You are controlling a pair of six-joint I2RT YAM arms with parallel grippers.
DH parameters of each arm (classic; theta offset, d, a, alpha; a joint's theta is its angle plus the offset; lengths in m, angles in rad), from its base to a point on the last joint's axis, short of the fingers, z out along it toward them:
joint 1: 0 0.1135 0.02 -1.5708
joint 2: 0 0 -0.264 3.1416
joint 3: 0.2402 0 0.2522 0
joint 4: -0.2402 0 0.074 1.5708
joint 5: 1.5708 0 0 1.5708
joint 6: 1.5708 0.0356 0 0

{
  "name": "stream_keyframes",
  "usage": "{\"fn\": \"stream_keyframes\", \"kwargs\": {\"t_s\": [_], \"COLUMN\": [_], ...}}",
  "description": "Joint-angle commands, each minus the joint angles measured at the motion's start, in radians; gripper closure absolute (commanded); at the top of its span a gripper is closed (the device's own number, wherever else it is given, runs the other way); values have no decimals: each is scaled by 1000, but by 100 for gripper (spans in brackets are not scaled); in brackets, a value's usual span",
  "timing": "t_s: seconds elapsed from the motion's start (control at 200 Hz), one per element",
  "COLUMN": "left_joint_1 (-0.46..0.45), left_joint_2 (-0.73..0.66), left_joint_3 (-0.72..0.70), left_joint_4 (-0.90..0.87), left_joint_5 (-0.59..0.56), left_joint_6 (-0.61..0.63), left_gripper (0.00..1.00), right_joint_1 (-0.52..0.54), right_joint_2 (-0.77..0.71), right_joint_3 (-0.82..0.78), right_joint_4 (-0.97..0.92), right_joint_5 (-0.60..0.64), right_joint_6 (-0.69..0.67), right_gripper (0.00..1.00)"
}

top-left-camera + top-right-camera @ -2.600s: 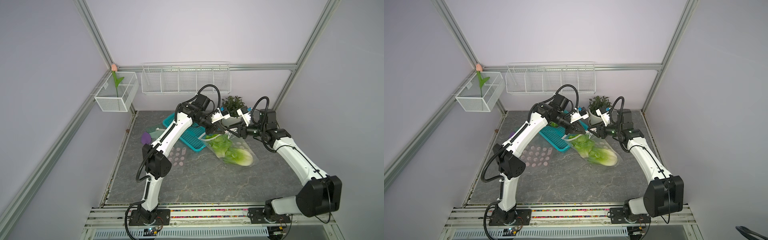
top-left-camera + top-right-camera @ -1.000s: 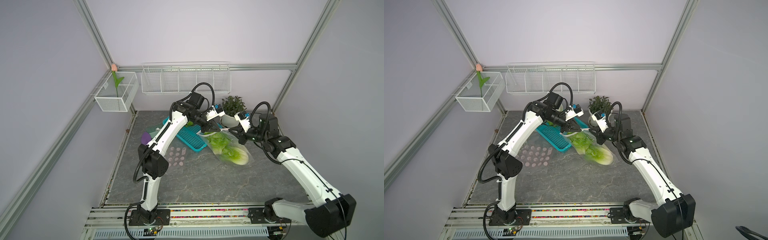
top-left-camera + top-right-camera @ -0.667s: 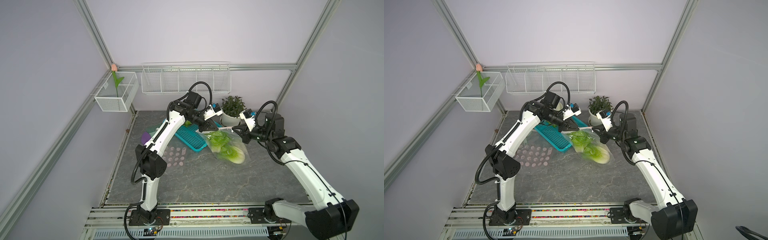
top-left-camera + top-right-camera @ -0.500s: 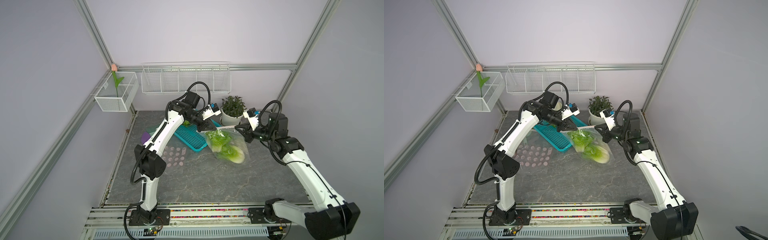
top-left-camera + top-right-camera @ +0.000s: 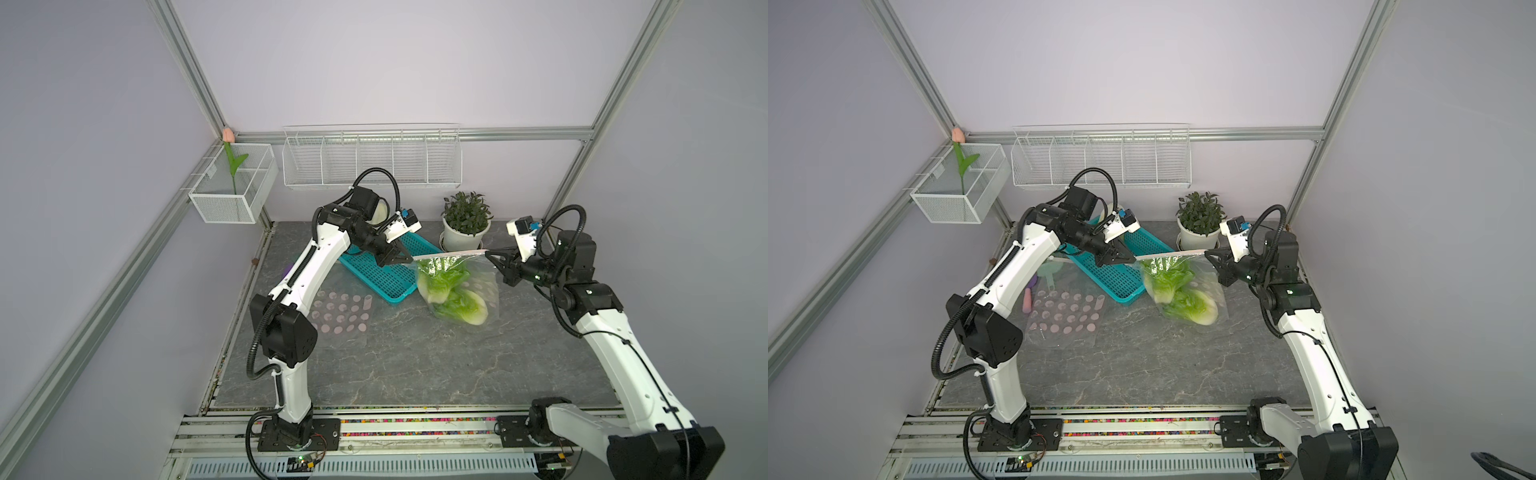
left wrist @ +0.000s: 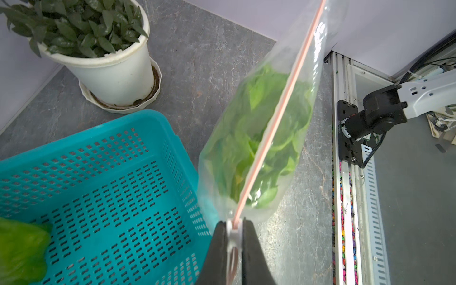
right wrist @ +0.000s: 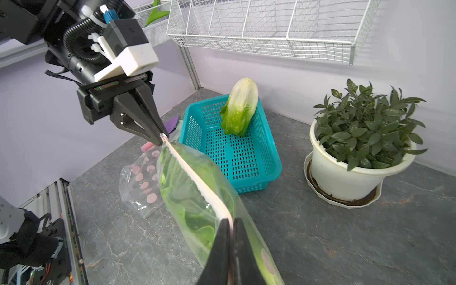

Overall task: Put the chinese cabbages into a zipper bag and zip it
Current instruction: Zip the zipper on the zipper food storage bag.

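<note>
The job looks partly done. Two cabbages (image 5: pixel 451 286) sit inside the bag (image 5: pixel 486 291), which hangs above the far middle of the table (image 5: pixel 415 353) with its bottom resting on the stone. A third head (image 7: pixel 240 108) lies outside it, at the far end of the basket (image 5: pixel 374 274) on the left. The left gripper (image 5: pixel 405 258) is clenched on the left end of the zip strip (image 5: pixel 451 254) and the right gripper (image 5: pixel 492 255) on its right end, pulling it into one straight line. Whether the seam is pressed shut I cannot tell. The bag is thin, clear, crinkly film with pink dots and a pale ridged strip. The leaves are frilled bright green with whitish ribbed bases. The basket is stiff teal plastic with slots. A spare bag (image 5: pixel 340 316) lies flat, left.
</note>
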Motion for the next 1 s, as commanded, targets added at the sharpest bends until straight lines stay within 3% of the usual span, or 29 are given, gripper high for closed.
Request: {"fn": "stream_keyframes", "kwargs": {"t_s": [0.0, 0.155, 0.295, 0.675, 0.84, 0.995], "left_joint_1": [37, 24, -57, -192, -232, -217], "left_joint_2": [-26, -12, -12, 33, 139, 237], "left_joint_3": [-36, -35, -40, -45, 53, 183], "left_joint_4": [-43, 8, 73, 262, 271, 221], "left_joint_5": [-76, -20, -18, 123, 117, -26], "left_joint_6": [13, -36, -67, -201, -262, -335], "left_gripper": [90, 90, 89, 88, 85, 71], "right_joint_1": [-37, -36, -40, -40, -41, -48], "right_joint_2": [-37, -44, -80, -295, -254, -74], "right_joint_3": [-9, -2, 3, 27, 36, 98], "right_joint_4": [70, 72, 8, -225, -267, -296], "right_joint_5": [49, 44, 84, 83, 216, 545], "right_joint_6": [27, 66, 82, 105, 101, 96], "right_gripper": [93, 93, 93, 93, 93, 93]}}
